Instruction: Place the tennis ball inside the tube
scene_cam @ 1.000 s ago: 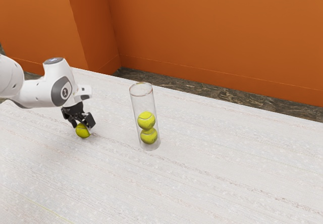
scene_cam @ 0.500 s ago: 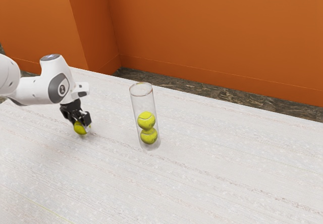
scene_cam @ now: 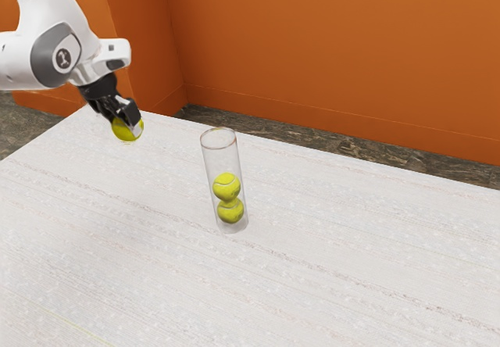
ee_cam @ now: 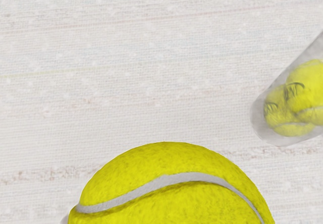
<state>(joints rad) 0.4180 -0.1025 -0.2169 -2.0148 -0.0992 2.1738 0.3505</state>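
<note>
Where the hand [scene_cam: 125, 124] grips it, the ball [ee_cam: 171, 161] is hidden.

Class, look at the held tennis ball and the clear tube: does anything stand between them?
Nothing visible stands between the held ball and the clear tube. The tube's wall rises on the near side, though, so the ball likely has to pass over its rim.

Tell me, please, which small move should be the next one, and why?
I would likely carry the tennis ball across toward the tube, without lowering it. The end effector is shut on the ball, raised off the table, but the ball is to the exterior view's left of the tube, not over its open top.
</note>
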